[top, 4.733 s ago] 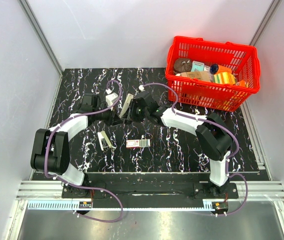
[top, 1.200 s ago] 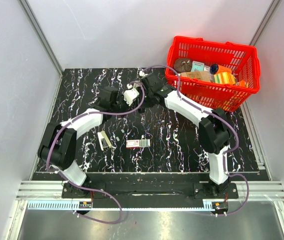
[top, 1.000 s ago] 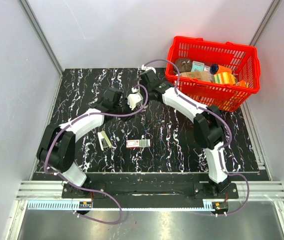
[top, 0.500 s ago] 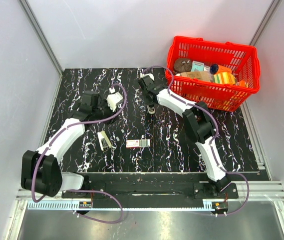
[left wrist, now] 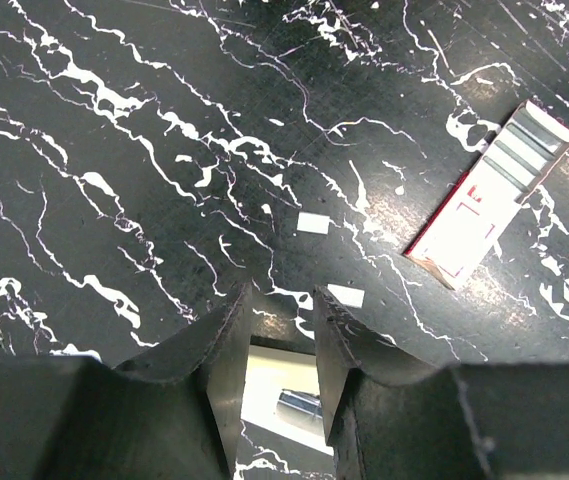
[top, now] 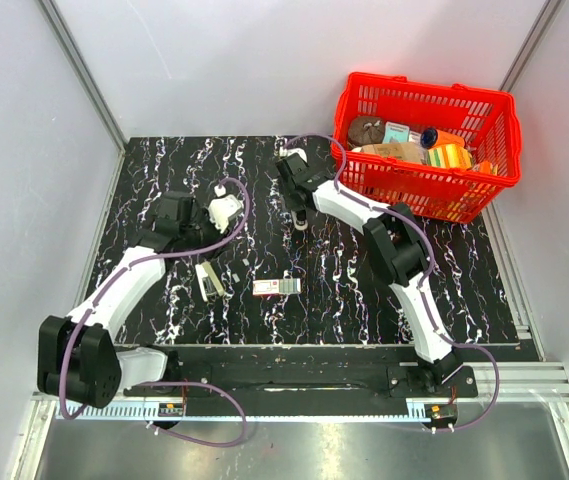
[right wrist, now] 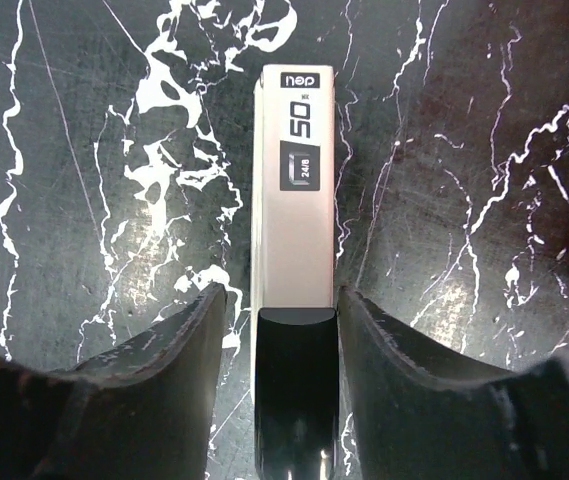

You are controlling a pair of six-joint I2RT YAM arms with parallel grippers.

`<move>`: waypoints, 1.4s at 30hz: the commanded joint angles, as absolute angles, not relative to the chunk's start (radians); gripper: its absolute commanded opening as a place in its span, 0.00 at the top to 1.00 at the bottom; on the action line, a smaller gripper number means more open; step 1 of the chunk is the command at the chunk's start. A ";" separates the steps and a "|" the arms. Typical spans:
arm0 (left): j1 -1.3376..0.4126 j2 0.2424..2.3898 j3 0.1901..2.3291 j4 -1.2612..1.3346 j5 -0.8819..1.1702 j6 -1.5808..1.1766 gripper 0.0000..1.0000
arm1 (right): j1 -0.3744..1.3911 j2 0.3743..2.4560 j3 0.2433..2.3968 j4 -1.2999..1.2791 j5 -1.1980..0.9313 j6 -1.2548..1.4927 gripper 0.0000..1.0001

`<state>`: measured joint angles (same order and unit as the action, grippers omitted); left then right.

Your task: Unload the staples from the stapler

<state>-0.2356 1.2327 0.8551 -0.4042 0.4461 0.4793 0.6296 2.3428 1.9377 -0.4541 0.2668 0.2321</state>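
Note:
The stapler (right wrist: 293, 190), slim, beige with a black rear part, lies flat on the black marbled table. My right gripper (right wrist: 282, 292) stands open astride its black end, with a clear gap on the left side and a narrower one on the right. From above, the stapler (top: 302, 222) peeks out just under that gripper (top: 301, 210) at the back middle. My left gripper (left wrist: 282, 295) hovers open by a narrow gap, holding nothing. Through the gap shows a pale piece (left wrist: 276, 375) with a short silvery strip (left wrist: 299, 402); whether that strip is the staples I cannot tell.
A red-and-white box (top: 276, 287) lies at the table's middle, also visible in the left wrist view (left wrist: 484, 195). A small olive-and-white piece (top: 207, 280) lies left of it, below my left gripper (top: 204, 228). A red basket (top: 424, 190) full of items stands at the back right.
A second ago both grippers held the stapler up together. The right arm has since lowered it to the table and widened its jaws. The left arm let go and swung back left.

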 commanded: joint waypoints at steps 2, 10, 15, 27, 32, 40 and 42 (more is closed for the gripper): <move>-0.233 1.164 0.833 -0.436 0.393 0.508 0.64 | 0.635 2.269 1.898 -0.403 0.247 0.255 0.42; -0.232 1.094 0.842 -0.492 0.357 0.512 0.53 | 0.640 2.007 1.695 -0.336 0.339 0.322 0.34; -0.242 1.107 0.925 -0.625 0.370 0.505 0.18 | 0.690 1.801 1.452 -0.293 0.345 0.364 0.31; -0.474 1.112 0.880 -0.569 0.181 0.650 0.22 | 0.831 1.548 1.022 -0.196 0.330 0.551 0.35; -0.479 1.296 0.917 -0.542 0.186 0.907 0.23 | 0.833 1.441 0.940 -0.202 0.371 0.561 0.37; -0.450 1.543 1.017 -0.485 0.218 1.209 0.18 | 0.833 1.355 0.903 -0.198 0.411 0.554 0.38; -0.437 1.586 1.051 -0.474 0.236 1.219 0.18 | 0.833 1.345 0.910 -0.204 0.411 0.548 0.37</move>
